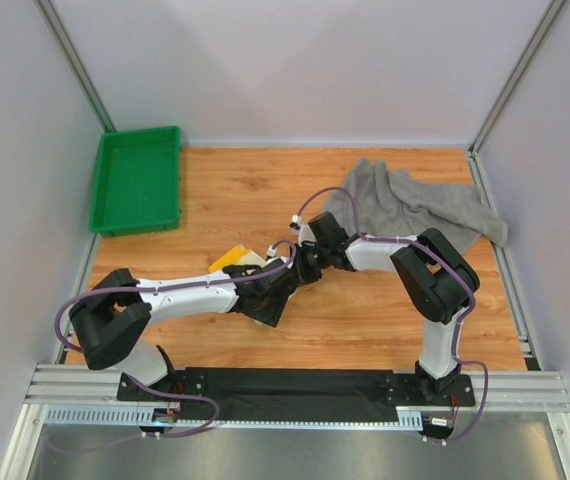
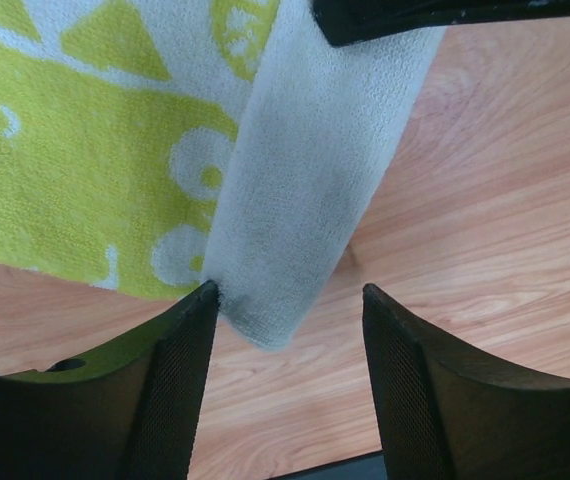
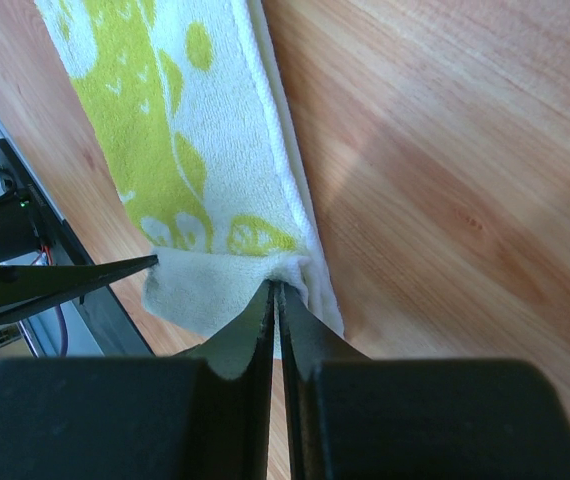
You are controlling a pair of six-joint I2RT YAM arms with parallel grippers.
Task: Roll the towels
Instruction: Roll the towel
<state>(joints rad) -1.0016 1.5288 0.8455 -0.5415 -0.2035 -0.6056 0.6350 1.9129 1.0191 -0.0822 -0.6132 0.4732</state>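
The white-yellow towel with a green-yellow print lies on the wooden table under both wrists. My right gripper is shut on the printed towel, pinching a bunched edge and holding up a folded flap. My left gripper is open, and the lower end of that flap hangs just in front of its jaws, brushing the left fingertip. Nothing is pinched between its fingers. Both grippers meet mid-table, left and right. The grey towel lies crumpled at the back right, untouched.
A green tray sits at the table's back left corner. Grey walls and metal posts enclose the table on three sides. A black mounting strip and rails run along the near edge.
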